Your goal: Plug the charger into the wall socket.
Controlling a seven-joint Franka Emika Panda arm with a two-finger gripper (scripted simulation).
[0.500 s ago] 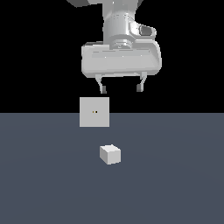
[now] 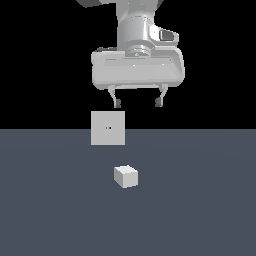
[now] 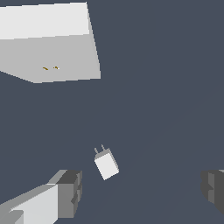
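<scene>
Presently the hand hangs wide and empty above the charger, which lies on the counter near the socket; descent should centre both fingers squarely across its flat sides, clear of the prongs.

Since half a second ago the gripper has shifted slightly toward the exterior view's left and a touch lower, its fingers now hanging wide apart above the charger, not touching it.
</scene>
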